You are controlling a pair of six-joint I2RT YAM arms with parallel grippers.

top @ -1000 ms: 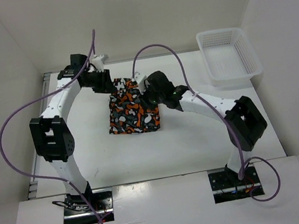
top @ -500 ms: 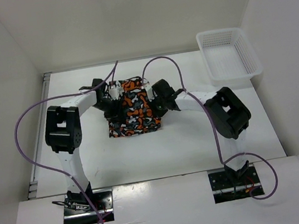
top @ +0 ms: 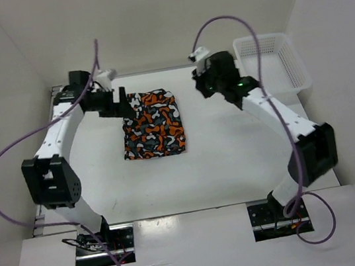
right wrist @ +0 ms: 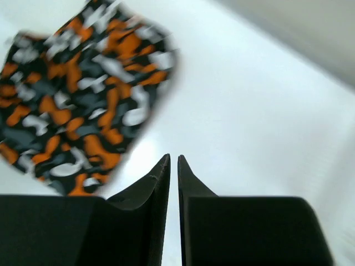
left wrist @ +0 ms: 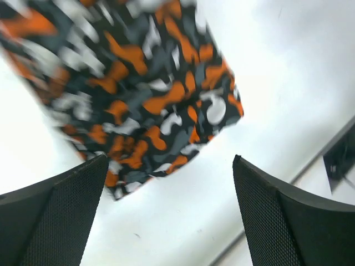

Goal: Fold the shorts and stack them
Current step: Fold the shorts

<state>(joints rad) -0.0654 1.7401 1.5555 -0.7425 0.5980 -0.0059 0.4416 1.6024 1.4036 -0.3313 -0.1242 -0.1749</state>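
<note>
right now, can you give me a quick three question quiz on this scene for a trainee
1. True or false: the left gripper is shut on the shorts.
2. Where is the white mesh basket? A) at the far right corner of the table B) between the two arm bases C) on top of the shorts
3. Which gripper has its fingers closed together with nothing between them?

Key
1. False. Its fingers stand wide apart, and the shorts lie flat beyond them.
2. A
3. The right gripper.
</note>
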